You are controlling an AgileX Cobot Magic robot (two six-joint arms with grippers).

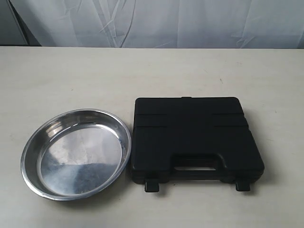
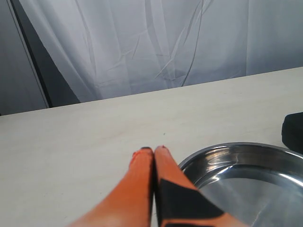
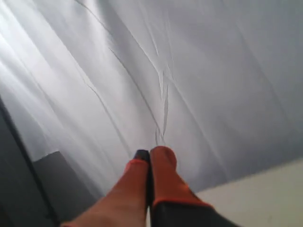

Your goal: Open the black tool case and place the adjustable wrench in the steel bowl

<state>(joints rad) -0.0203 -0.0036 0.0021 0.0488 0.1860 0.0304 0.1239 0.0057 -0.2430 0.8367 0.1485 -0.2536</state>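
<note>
The black tool case (image 1: pixel 194 135) lies closed on the table at centre right, its handle cut-out and two latches facing the front edge. The adjustable wrench is hidden. The steel bowl (image 1: pixel 76 153) sits empty just left of the case, almost touching it. Neither arm shows in the exterior view. In the left wrist view my left gripper (image 2: pixel 153 150) is shut, orange fingers pressed together with nothing between them, beside the bowl's rim (image 2: pixel 222 150); a corner of the case (image 2: pixel 293 131) shows. My right gripper (image 3: pixel 150 155) is shut and empty, facing the white curtain above the table.
A white curtain (image 1: pixel 156 21) hangs along the table's far edge, with a dark upright (image 2: pixel 33 61) at its left. The pale tabletop (image 1: pixel 71 80) extends behind and to the left of the bowl.
</note>
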